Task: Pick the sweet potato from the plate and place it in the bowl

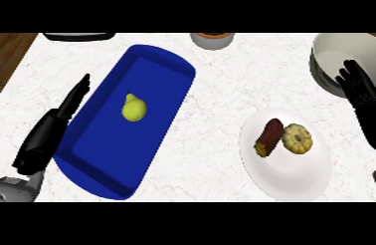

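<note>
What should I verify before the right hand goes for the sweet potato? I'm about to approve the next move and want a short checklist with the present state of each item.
1. Sweet potato lies on the white plate: ok.
2. Nothing covers the sweet potato: ok, but a small yellow squash lies right beside it, so fingers could nudge it.
3. Right hand holds nothing, fingers straight: ok.
4. Bowl reachable and free: cannot tell, the view's edge cuts it off and the right hand lies over it.
5. Left hand out of the way, beside the blue tray: ok.
</note>
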